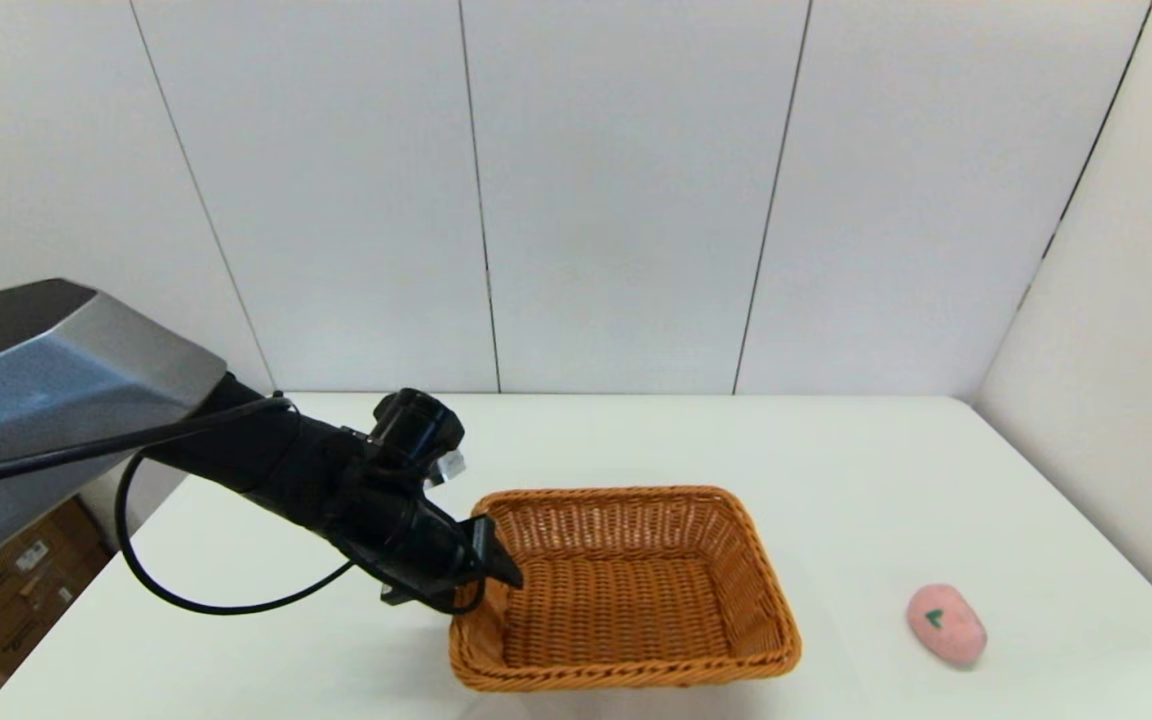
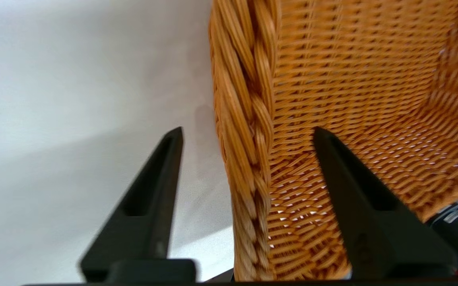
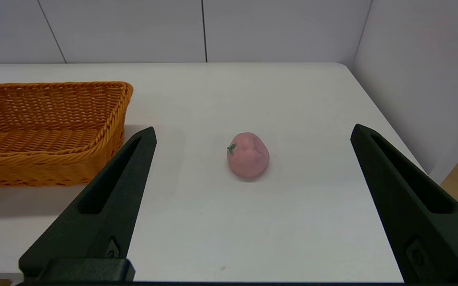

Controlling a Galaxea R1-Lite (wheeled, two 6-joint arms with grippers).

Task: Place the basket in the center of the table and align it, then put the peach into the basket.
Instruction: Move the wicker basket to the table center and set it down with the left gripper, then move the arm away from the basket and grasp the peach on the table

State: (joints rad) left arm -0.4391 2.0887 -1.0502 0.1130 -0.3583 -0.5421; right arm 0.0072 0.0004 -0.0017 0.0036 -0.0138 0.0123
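The table (image 1: 636, 440) was white and plain, with white wall panels (image 1: 616, 190) behind it and on the robot's right side. At the far left of the head view, below the table edge, some cardboard boxes (image 1: 11, 580) were visible. A black cable (image 1: 166, 590) hung in a loop from the left arm over the table. Nothing lay between the basket and the peach.

The basket (image 1: 626, 590) stood on the near middle part of the table. It was rectangular, orange-brown wicker, with sloped sides and a thick braided rim, and it held nothing. The left gripper (image 2: 249, 135) was at the basket's left side wall. Its two fingers were apart and stood astride the braided rim, one finger (image 2: 149, 190) outside over the table and the other inside the basket; I could not tell if they touched the wicker.

The peach (image 1: 946, 624) lay on the table to the right of the basket, well apart from it and near the right edge. It was small, pink and rounded, with a little green leaf mark and a crease.

The right gripper (image 3: 253, 135) was well above the table in front of the peach, wide open and holding nothing, with the peach seen between its fingers but farther off.
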